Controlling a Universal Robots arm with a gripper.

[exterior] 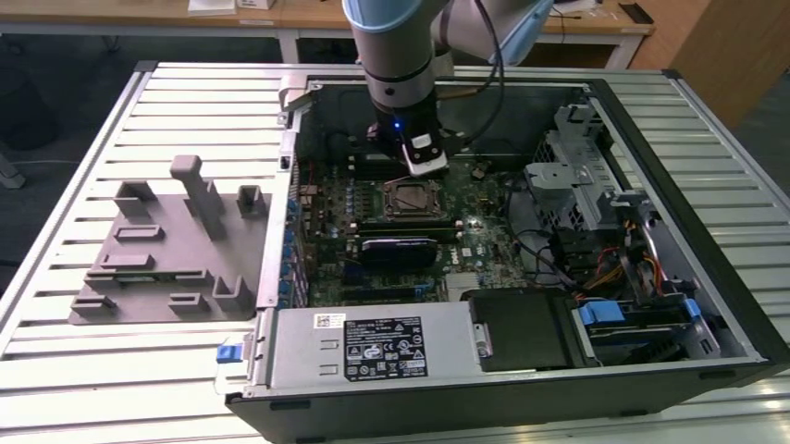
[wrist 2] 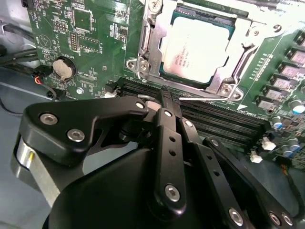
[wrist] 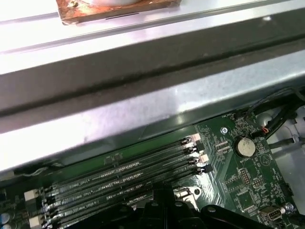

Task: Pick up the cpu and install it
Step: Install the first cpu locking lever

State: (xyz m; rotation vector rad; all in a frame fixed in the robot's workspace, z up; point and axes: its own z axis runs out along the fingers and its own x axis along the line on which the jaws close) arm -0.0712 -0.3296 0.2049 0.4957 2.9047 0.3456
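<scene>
Second wrist view shows the cpu [wrist 2: 198, 45] lying in its socket [wrist 2: 147, 36] on the motherboard [wrist 2: 90, 28], silver top up, the retention frame lying down around it. My gripper [wrist 2: 165, 95] hangs just beside the socket over the memory slots [wrist 2: 214, 119], fingers together and holding nothing. If the chip sits slightly askew, pressing could bend socket pins.
</scene>
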